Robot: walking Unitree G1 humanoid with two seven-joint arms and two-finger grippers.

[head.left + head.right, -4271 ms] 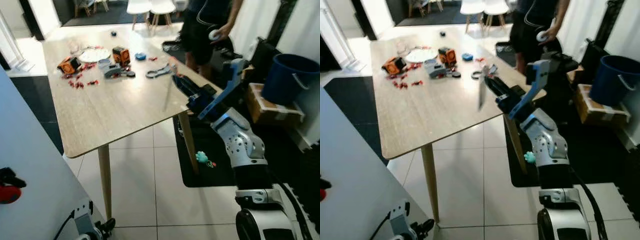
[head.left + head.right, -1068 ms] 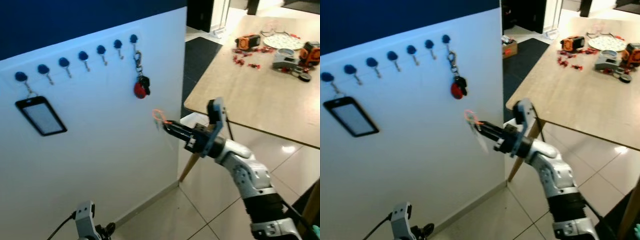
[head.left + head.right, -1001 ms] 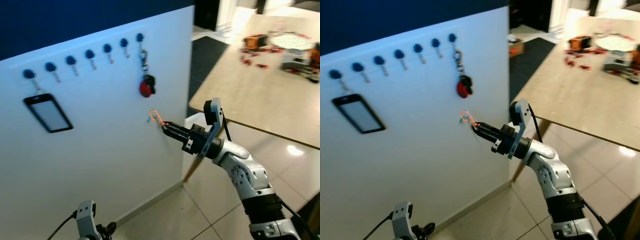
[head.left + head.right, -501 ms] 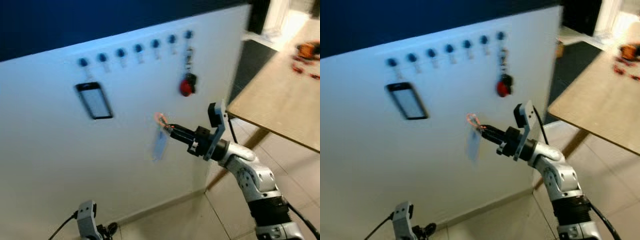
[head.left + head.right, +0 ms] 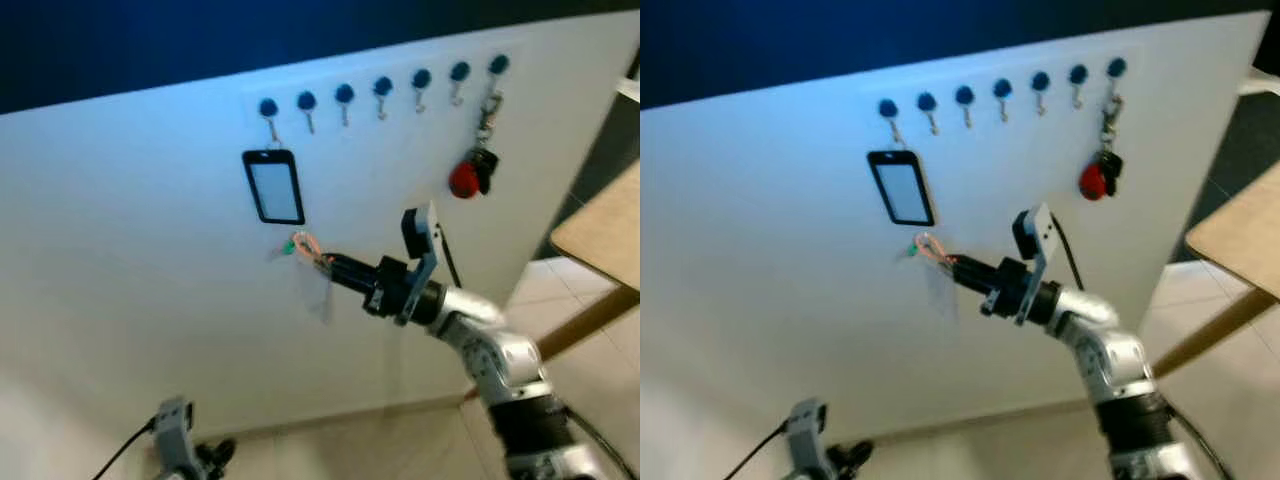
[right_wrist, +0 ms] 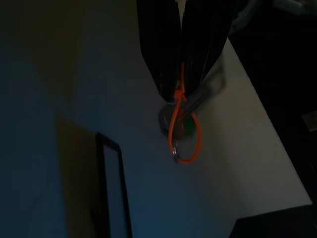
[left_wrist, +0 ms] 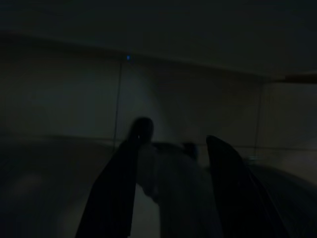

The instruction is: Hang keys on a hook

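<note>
The right tool (image 5: 328,263) is clamping the keys (image 5: 303,246) by their orange loop, fingers pressed together, holding them just in front of the white board (image 5: 130,250) below the black card holder (image 5: 273,186). The left tool (image 7: 173,163) is hanging in shade, its fingers standing apart. Red keys (image 5: 465,178) are hanging near the board's right edge.

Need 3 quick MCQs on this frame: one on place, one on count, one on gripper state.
1. Where does the red fob hang?
A. rightmost hook
B. leftmost hook
C. middle hook

2. How many blue hooks are on the white board?
A. five
B. seven
C. nine

3. What is the right gripper doing?
A. open, holding nothing
B. shut on the orange key loop
C. gripping the black-framed tag

Answers: 1 A, it dangles under the last hook. 2 B, seven blue knobs in a row. 3 B, fingers pinch the loop's cord.
</note>
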